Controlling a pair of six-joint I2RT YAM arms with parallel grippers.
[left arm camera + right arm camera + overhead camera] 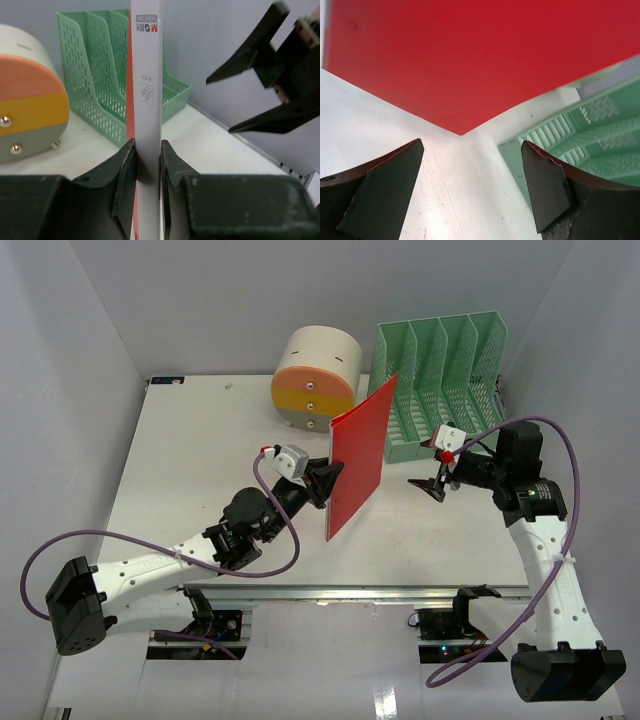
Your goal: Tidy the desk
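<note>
Clamping the white spine of a flat red plastic folder [362,455] between its dark fingers [125,170], the left gripper [326,482] is holding it up on edge at the centre of the top view. Whether its lower corner is touching down cannot be told. The right gripper [430,487] is hovering just right of the folder, jaws spread wide and grasping nothing. The large white rectangular desk [190,470] is filling the middle of the frame, carrying a green slotted plastic file rack [440,380] at upper right and a cream cylindrical drawer unit [315,375] beside it.
</note>
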